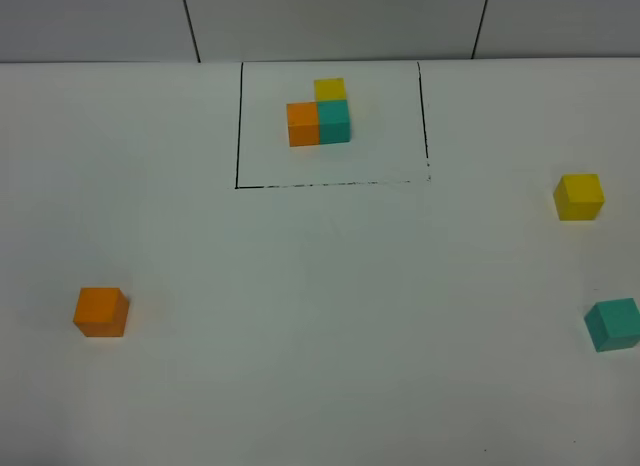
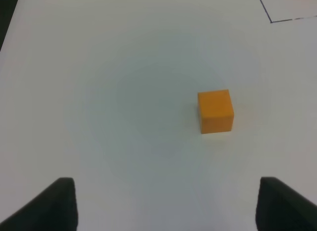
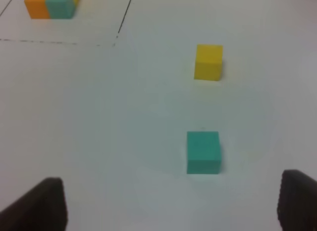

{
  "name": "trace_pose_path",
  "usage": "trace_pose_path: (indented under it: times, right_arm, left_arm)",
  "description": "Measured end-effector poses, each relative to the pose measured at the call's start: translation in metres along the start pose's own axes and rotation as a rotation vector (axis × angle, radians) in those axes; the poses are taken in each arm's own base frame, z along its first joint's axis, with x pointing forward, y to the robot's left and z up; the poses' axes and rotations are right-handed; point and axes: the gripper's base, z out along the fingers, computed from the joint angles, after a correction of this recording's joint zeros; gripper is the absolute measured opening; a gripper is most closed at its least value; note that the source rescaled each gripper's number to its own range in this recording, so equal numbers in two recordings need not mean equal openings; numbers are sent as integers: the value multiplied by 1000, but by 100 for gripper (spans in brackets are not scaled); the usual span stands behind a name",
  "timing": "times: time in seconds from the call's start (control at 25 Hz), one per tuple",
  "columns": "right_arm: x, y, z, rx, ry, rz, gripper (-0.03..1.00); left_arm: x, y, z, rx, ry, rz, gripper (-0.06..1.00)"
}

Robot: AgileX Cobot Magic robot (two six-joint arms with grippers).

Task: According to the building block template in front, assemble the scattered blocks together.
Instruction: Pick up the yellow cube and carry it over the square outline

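The template (image 1: pixel 320 116) is an L of orange, teal and yellow cubes inside a black-line rectangle at the back centre; it also shows in the right wrist view (image 3: pixel 51 5). A loose orange cube (image 1: pixel 101 312) sits at the front left, and in the left wrist view (image 2: pixel 215 111). A loose yellow cube (image 1: pixel 579 197) and a loose teal cube (image 1: pixel 612 324) sit at the right, and in the right wrist view, yellow (image 3: pixel 208 62) and teal (image 3: pixel 203 151). My left gripper (image 2: pixel 166 206) is open and empty, short of the orange cube. My right gripper (image 3: pixel 173 206) is open and empty, short of the teal cube.
The white table (image 1: pixel 330 316) runs back to a grey wall (image 1: pixel 330 21). The black frame line (image 1: pixel 330 184) marks the template's area. Neither arm shows in the exterior high view.
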Motion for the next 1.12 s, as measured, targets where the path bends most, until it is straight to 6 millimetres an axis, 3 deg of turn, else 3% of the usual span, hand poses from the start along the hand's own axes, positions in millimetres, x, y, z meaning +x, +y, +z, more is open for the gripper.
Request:
trace_pose_path:
  times: [1.12]
  right_arm:
    - [0,0,0,-2,0,1,73]
  left_arm:
    - [0,0,0,0,0,0,72]
